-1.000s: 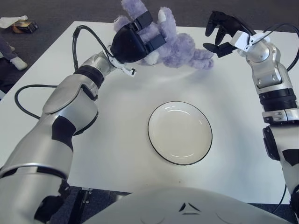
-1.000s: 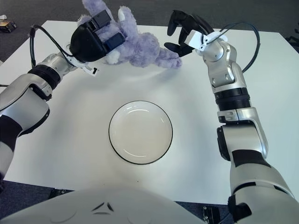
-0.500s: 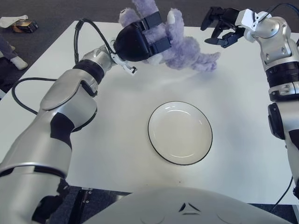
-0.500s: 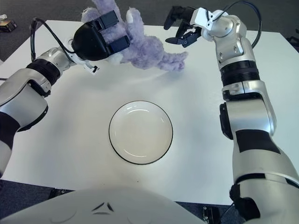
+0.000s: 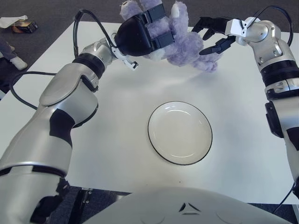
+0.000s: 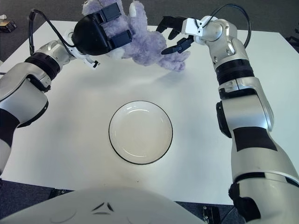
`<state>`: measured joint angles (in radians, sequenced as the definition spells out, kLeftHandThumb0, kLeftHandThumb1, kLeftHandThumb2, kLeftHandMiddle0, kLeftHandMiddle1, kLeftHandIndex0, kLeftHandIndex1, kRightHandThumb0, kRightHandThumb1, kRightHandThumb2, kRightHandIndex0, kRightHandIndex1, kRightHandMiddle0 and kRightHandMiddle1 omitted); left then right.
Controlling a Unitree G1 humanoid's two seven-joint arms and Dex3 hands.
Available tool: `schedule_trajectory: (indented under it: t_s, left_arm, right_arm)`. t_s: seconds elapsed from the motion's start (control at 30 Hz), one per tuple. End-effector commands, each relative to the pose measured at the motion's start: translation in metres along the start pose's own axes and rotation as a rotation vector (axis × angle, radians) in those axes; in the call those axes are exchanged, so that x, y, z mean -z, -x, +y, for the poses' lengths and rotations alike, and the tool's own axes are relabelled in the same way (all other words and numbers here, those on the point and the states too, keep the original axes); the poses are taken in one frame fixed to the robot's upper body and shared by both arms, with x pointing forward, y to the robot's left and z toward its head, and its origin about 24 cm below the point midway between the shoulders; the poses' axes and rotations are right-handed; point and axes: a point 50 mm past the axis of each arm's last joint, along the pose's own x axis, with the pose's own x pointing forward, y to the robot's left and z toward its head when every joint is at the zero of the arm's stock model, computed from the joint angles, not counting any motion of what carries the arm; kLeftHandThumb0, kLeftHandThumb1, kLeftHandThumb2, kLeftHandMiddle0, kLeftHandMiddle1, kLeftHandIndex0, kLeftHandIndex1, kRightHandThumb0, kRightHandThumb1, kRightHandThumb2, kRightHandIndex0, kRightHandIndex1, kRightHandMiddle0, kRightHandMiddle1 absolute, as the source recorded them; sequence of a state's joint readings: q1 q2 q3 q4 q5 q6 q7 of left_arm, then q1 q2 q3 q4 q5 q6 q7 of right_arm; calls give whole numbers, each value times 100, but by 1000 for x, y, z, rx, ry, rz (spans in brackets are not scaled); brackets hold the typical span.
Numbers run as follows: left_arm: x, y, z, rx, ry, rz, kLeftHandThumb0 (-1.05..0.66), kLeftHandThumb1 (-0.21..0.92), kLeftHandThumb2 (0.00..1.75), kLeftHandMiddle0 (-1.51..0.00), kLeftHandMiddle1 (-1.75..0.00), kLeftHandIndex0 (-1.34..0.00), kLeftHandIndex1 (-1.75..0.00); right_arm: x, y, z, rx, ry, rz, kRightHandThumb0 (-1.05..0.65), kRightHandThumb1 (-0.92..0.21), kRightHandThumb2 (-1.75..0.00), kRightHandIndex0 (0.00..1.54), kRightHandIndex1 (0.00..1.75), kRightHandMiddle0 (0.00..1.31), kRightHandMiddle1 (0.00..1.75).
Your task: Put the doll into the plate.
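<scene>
A purple plush doll hangs above the far middle of the white table, lifted off the surface. My left hand is shut on its head end, black fingers wrapped over the fur. My right hand reaches in from the right with fingers spread, its tips at the doll's rear end; whether they touch it is unclear. The white plate with a dark rim lies empty at the table's middle, well in front of the doll.
The white table spans the view; dark carpet lies beyond its far edge. Small items lie on the floor at the far left. Black cables run along my left arm.
My left hand has raised the doll and carried it slightly right. My right hand first pulled back and up, then swung left toward the doll's rear, fingers spread.
</scene>
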<state>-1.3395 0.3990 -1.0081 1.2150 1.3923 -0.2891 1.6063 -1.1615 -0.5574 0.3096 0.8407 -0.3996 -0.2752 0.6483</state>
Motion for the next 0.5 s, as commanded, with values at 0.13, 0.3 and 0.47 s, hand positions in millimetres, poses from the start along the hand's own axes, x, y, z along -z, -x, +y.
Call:
schedule_trajectory:
  t_s: [0.13,0.3,0.47]
  left_arm:
    - [9,-14,2,-38,-37,-22,-1,6,159,-69,-174,-69,-172]
    - [11,-14,0,-16,-47,-4,-1,7,159,-68,-174,-69,-172]
    - [14,-16,-2,28,-59,28,-1,7,159,-68,-175,-68,-173]
  right_arm:
    - [-7,-5,-3,-52,56,30,-105,-84,-21,0,12,0,21]
    - [-13,-8,-2,-81,48,14,-105,-84,-18,0,2,0,6]
    - [-16,-9,1,-84,55,-6,-105,-85,-17,0,0,0,1]
